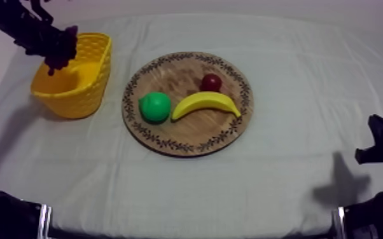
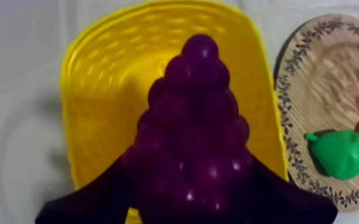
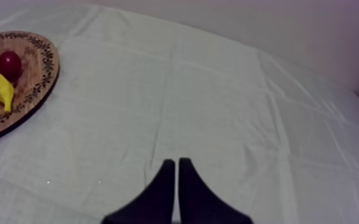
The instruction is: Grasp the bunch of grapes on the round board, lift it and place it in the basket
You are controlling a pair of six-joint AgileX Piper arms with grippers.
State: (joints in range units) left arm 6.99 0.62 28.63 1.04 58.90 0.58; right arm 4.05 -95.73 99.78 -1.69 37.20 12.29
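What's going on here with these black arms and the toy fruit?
The left tool is shut on the bunch of grapes and holds it over the yellow basket, not yet let go. The pear, the banana and the small red fruit lie on the wooden board. The right tool is shut on nothing, well above the cloth, far to the right of the board.

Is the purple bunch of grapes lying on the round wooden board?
No, the left gripper holds the purple grapes above the yellow woven basket.
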